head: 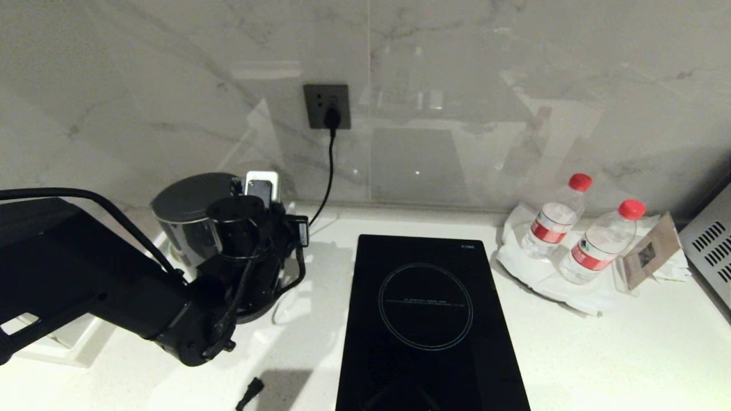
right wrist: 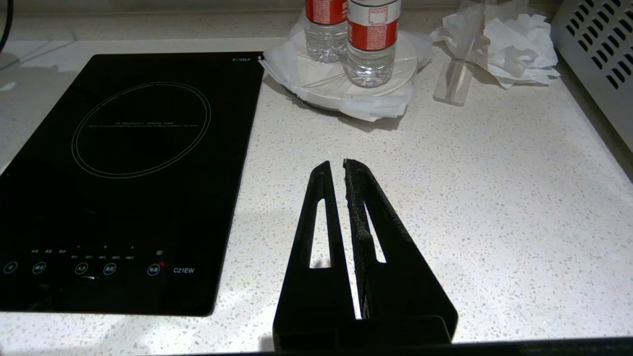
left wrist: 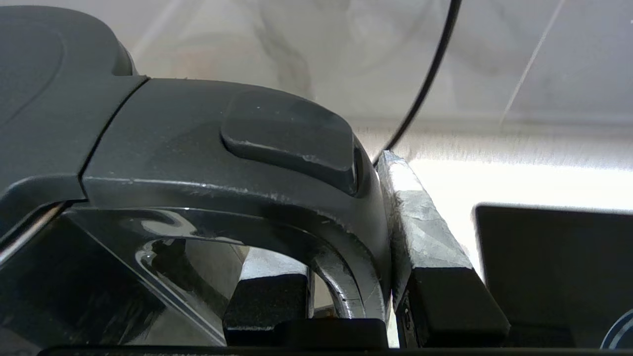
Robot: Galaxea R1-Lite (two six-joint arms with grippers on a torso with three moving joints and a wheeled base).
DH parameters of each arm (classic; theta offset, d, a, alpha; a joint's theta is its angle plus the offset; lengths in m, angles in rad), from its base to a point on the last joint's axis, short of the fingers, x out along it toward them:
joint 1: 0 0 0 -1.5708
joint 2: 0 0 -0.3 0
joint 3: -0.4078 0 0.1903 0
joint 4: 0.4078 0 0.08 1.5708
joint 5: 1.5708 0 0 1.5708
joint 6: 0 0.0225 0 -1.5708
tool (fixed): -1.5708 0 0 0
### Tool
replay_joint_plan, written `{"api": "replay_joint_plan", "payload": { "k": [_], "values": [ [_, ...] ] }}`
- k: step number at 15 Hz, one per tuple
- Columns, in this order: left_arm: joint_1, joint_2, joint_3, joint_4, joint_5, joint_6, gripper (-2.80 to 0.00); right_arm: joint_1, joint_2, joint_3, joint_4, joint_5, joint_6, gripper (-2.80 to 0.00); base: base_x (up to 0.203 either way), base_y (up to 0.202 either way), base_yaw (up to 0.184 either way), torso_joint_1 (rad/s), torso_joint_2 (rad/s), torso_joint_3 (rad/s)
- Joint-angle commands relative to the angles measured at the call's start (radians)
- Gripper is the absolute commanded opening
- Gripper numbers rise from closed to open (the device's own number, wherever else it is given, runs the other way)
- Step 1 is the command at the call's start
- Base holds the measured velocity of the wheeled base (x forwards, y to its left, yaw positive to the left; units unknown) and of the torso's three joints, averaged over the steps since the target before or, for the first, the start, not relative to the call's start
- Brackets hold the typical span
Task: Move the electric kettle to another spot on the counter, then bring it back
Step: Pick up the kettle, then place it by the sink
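Right gripper (right wrist: 341, 163) just hangs over the counter (right wrist: 494, 207) beside the induction hob (right wrist: 133, 173), fingers pinched together on nothing. Further back on the left, the left gripper (left wrist: 346, 277) has clamped the electric kettle (head: 191, 214) by its handle (left wrist: 277, 198), near the wall below the socket (head: 326, 106).

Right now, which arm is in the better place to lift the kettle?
The left. The left gripper is shut on the electric kettle's handle. The right gripper hangs shut over bare counter beyond the hob, far from it.
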Motion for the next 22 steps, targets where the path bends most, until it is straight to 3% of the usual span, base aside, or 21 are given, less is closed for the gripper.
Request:
{"api": "replay_joint_plan", "payload": {
  "k": [1, 6, 10, 15, 17, 22],
  "values": [
    [0.008, -0.064, -0.04, 0.045, 0.002, 0.001, -2.8, 0.0, 0.0, 0.001, 0.0, 0.001, 0.0, -2.8, 0.0, 0.0, 0.0, 0.0, 0.0, 0.0],
    [0.006, -0.196, -0.018, 0.16, -0.005, 0.0, -2.8, 0.0, 0.0, 0.001, 0.0, 0.001, 0.0, -2.8, 0.0, 0.0, 0.0, 0.0, 0.0, 0.0],
    [0.002, -0.379, 0.072, 0.324, -0.007, -0.006, -2.8, 0.0, 0.001, 0.001, 0.0, 0.001, 0.0, -2.8, 0.0, 0.0, 0.0, 0.0, 0.0, 0.0],
    [0.011, -0.573, 0.222, 0.438, -0.045, -0.004, -2.8, 0.0, 0.0, 0.0, -0.001, 0.001, 0.0, -2.8, 0.0, 0.0, 0.0, 0.0, 0.0, 0.0],
    [0.014, -0.617, 0.278, 0.458, -0.071, -0.008, -2.8, 0.0, 0.0, 0.0, 0.0, 0.001, 0.0, -2.8, 0.0, 0.0, 0.0, 0.0, 0.0, 0.0],
    [0.041, -0.621, 0.291, 0.46, -0.068, -0.015, -2.8, 0.0, 0.001, 0.0, 0.0, 0.001, 0.0, -2.8, 0.0, 0.0, 0.0, 0.0, 0.0, 0.022]
  ]
}}
